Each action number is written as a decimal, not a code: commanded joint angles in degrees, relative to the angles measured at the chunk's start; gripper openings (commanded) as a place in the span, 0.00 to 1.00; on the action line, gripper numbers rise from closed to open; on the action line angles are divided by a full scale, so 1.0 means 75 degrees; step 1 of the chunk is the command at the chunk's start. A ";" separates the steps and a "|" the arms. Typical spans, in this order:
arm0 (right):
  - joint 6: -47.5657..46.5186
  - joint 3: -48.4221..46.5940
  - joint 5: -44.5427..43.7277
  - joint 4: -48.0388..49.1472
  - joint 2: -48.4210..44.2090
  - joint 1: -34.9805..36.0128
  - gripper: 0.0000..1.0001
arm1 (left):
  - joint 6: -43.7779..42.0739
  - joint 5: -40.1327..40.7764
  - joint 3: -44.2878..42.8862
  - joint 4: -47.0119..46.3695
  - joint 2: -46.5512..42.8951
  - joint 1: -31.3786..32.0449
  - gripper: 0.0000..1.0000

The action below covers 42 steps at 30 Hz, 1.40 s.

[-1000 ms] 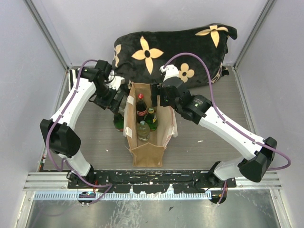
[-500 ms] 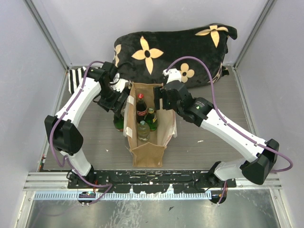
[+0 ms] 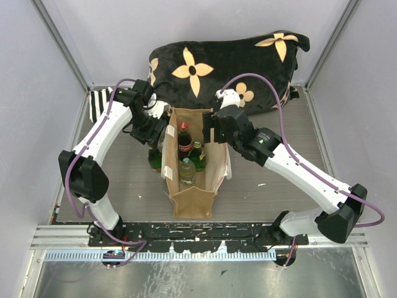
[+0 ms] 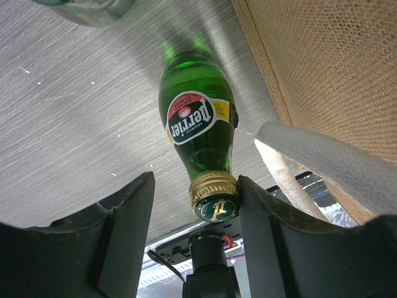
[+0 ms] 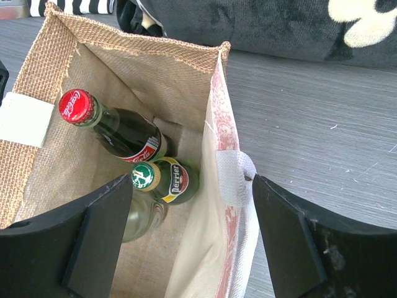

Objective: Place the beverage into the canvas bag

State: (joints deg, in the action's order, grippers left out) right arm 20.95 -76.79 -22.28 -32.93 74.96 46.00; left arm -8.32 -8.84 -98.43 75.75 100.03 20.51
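Observation:
The tan canvas bag (image 3: 193,192) stands open at the table's middle. It holds a red-capped Coca-Cola bottle (image 3: 184,139), a green Perrier bottle (image 3: 198,155) and a clear bottle (image 3: 187,171). Another green Perrier bottle (image 3: 153,159) stands on the table just left of the bag. My left gripper (image 3: 155,131) is open above it. In the left wrist view its gold cap (image 4: 214,197) sits between my open fingers (image 4: 124,223), close against the right one. My right gripper (image 5: 192,186) is open and straddles the bag's right wall (image 5: 217,105) at the cream handle (image 5: 233,176).
A black flowered cushion (image 3: 229,68) lies behind the bag. A clear glass bottle (image 4: 93,9) stands on the table beyond the green one. A black-and-white striped cloth (image 3: 96,102) lies at the back left. Grey walls close in both sides.
My left gripper has moved in closer to the bag's left side, over the green bottle. My right gripper has shifted slightly toward the front along the bag's right rim.

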 commanded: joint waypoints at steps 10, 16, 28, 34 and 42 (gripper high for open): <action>0.0133 0.0059 -0.0169 0.0148 -0.0255 -0.0096 0.83 | -0.0016 -0.0208 0.0251 -0.0080 -0.0022 0.0048 0.40; 0.0142 0.0081 -0.0148 0.0148 -0.0244 -0.0118 0.83 | -0.0025 -0.0178 0.0160 -0.0022 -0.0028 0.0054 0.01; 0.0035 0.0242 -0.0189 0.0082 -0.0374 -0.0185 1.00 | -0.0102 -0.0110 -0.1645 0.0766 -0.0274 -0.0144 0.00; 0.0119 0.0238 -0.0389 -0.0097 -0.0370 -0.0238 1.00 | -0.0020 -0.0593 -0.3140 0.1070 -0.0199 -0.0145 0.00; 0.0394 0.0460 -0.1076 -0.0306 -0.0805 -0.0494 1.00 | 0.0106 -0.1025 -0.5393 0.1310 0.0187 -0.0144 0.00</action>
State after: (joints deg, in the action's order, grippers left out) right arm 21.87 -73.63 -25.89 -35.46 72.95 43.53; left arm -7.27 -11.86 -131.76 85.03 101.36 19.46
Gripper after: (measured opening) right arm 0.999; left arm 0.343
